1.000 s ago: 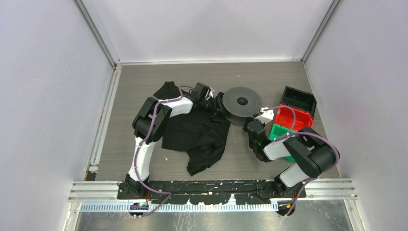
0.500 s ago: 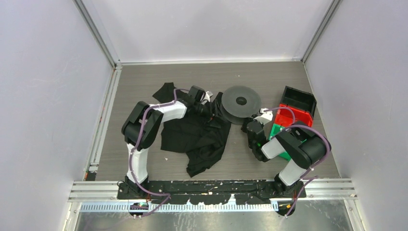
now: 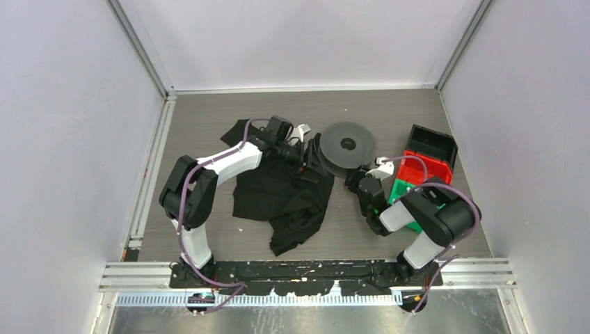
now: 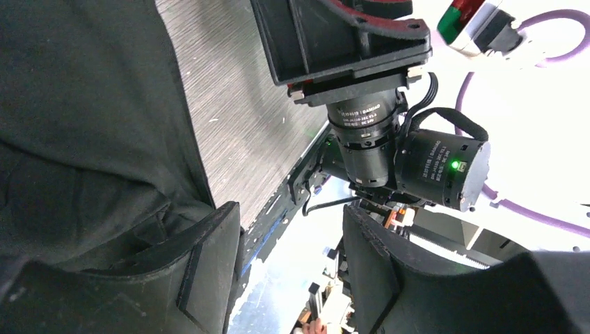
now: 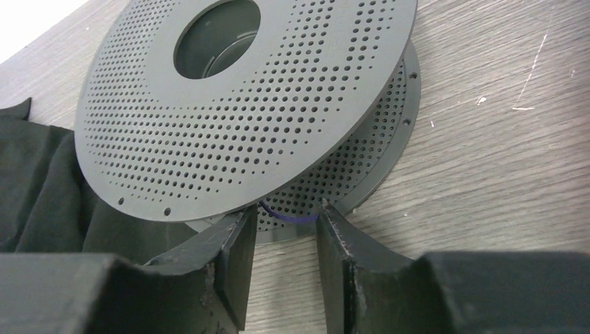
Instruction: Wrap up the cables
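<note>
The right hand [image 5: 285, 224] is open a little at the grey spool [image 5: 236, 104], the thin cable [image 5: 280, 215] between its fingers; the left hand [image 4: 291, 216] is open too.

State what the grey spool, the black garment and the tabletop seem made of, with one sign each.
Grey spool: probably moulded plastic, matte; evenly perforated thin flanges, though painted metal is possible. Black garment: soft cloth; it lies in limp folds. Tabletop: likely wood-grain laminate; grey streaks, fine scratches.

Left arm [image 3: 233, 158]: stretched from its base toward one o'clock, elbow bowed out at nine.
Left gripper [image 3: 307, 154]: fingers apart.
Right arm [image 3: 445, 212]: folded tight, wrist pointing toward eleven o'clock.
Right gripper [image 5: 286, 240]: fingers apart, held low.
</note>
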`<action>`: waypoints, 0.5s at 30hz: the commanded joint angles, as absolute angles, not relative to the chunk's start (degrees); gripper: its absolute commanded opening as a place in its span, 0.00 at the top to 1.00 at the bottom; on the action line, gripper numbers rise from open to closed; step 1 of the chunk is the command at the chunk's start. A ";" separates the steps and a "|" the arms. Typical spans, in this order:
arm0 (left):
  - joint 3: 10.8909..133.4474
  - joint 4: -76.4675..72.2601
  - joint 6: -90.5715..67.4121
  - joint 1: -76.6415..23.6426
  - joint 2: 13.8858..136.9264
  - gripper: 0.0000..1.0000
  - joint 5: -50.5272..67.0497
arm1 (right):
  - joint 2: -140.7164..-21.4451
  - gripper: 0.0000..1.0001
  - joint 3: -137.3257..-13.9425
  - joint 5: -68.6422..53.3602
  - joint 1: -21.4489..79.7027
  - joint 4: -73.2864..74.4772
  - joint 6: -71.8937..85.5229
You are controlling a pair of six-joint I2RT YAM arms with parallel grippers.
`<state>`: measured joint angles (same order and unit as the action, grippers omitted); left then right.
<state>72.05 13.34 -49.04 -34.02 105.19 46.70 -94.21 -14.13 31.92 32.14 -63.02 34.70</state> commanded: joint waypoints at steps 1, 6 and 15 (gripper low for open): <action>75.17 12.81 -48.65 -34.07 102.40 0.43 48.87 | -87.41 0.55 -12.81 32.35 32.04 -63.41 34.91; 76.27 11.30 -49.68 -34.03 102.48 0.43 48.74 | -75.49 0.44 -11.63 32.66 32.06 -50.71 33.61; 78.21 11.08 -50.05 -34.05 102.12 0.43 48.70 | -53.71 0.22 -13.38 32.28 32.01 -27.72 30.49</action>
<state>75.75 12.71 -49.52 -34.00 105.08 47.18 -59.44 -11.75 31.59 32.12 -39.38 32.42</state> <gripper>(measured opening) 0.573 0.767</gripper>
